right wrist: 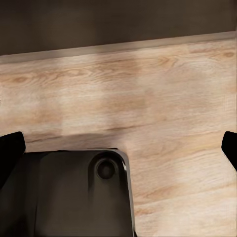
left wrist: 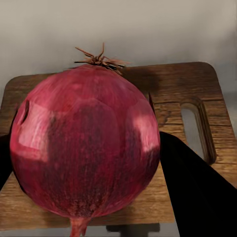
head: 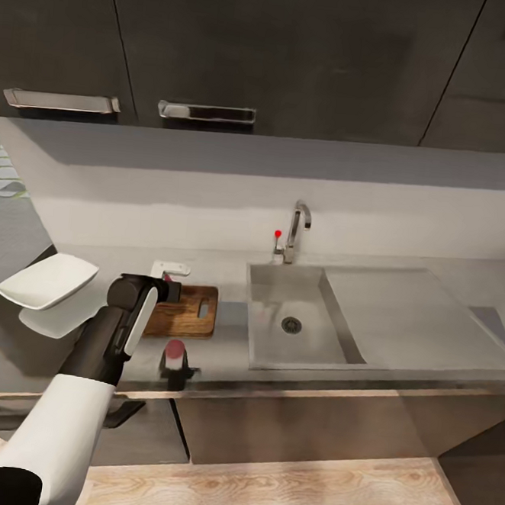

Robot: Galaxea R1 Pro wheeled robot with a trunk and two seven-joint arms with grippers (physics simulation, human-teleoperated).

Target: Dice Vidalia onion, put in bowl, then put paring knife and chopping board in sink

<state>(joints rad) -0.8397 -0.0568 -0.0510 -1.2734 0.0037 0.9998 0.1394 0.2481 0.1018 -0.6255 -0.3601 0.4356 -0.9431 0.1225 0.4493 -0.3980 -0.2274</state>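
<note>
Over chopping board [head: 182, 311], left end effector [left wrist: 84, 163] (clamping onion [left wrist: 84, 148]).

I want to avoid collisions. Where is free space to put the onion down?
Bare: the sink basin and drainboard. The chopping board has free wood around the onion held by the left gripper. Crowded: the counter by the bowl.

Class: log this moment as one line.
left gripper: shut on onion | above board | sink: no onion | right gripper: open
</note>
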